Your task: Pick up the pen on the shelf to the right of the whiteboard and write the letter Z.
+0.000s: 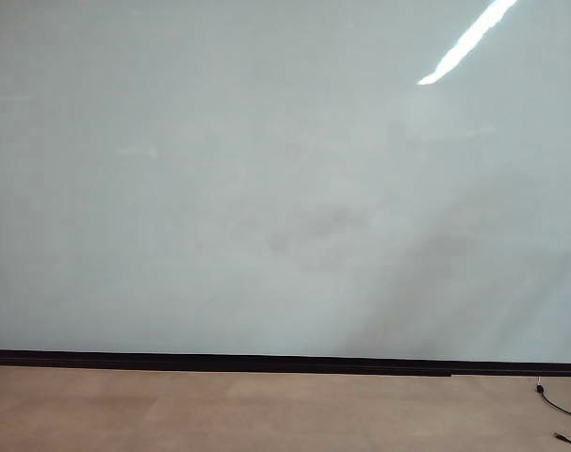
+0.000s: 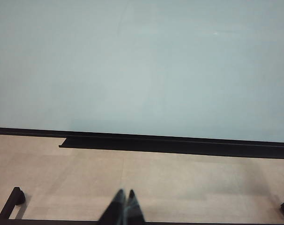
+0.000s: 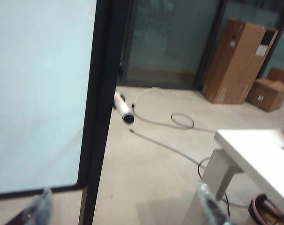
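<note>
The pen (image 3: 124, 108), as far as I can make it out, is the slim white stick with a dark end just beside the whiteboard (image 3: 39, 93), past its black edge frame (image 3: 100, 103). It lies well ahead of the right gripper (image 3: 124, 190), roughly on the line between the two jaws and a little toward the one nearest the board. Those jaws stand wide apart with nothing between them. I can't see the shelf it should rest on; the frame hides that end.

Its long axis runs slantwise out from the frame, dark end pointing away from the board and back toward the gripper. The white end is tucked against the frame.

The step in hand looks like the reach for the pen. To do it well, I'd say the right gripper should go straight ahead with the jaws kept wide. The wrist should turn so the jaws close across the barrel, not along it. Grip mid-barrel, clear of the frame, leaving the dark end free for writing.

The left gripper (image 2: 124, 199) hangs low before the board, tips pressed together and empty, nowhere near the pen. The board shows no letter Z yet.
</note>
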Tool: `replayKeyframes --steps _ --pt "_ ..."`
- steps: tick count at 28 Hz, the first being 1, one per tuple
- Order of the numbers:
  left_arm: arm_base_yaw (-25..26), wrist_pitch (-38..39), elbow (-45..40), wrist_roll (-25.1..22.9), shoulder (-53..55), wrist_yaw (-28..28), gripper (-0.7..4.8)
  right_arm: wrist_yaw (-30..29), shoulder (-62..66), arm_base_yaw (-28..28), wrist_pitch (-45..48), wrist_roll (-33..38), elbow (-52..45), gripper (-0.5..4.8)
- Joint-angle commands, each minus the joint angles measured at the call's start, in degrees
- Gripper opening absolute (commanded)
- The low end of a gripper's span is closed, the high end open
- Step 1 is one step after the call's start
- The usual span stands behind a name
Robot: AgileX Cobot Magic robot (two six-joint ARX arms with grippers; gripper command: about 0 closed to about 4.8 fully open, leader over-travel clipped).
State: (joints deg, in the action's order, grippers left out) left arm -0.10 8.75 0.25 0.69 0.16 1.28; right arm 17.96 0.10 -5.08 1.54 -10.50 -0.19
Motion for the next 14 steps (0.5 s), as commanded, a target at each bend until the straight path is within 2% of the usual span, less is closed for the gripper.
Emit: replayKeyframes --steps 1,5,8,13,14 --pt "0.0 -0.6 0.1 -0.2 0.0 0.0 -0.04 -1.3 0.1 -1.3 2.8 0.1 0.2 4.42" --pt "0.0 -0.6 0.1 -0.2 0.0 0.0 -0.04 -9.4 5.3 -7.4 4.3 4.6 0.2 4.43" --pt "0.0 -0.6 0.1 -0.2 0.0 0.0 -0.05 -15.6 10.7 -11.9 9.0 4.6 0.2 4.44" --pt "0.0 -0.6 0.1 -0.2 0.0 0.0 -0.05 -31.9 30.0 -23.5 28.7 4.6 0.2 4.43" --pt "0.0 -0.6 0.1 -0.2 0.0 0.0 -0.04 -33.0 32.2 -24.2 30.8 4.8 0.2 4.43"
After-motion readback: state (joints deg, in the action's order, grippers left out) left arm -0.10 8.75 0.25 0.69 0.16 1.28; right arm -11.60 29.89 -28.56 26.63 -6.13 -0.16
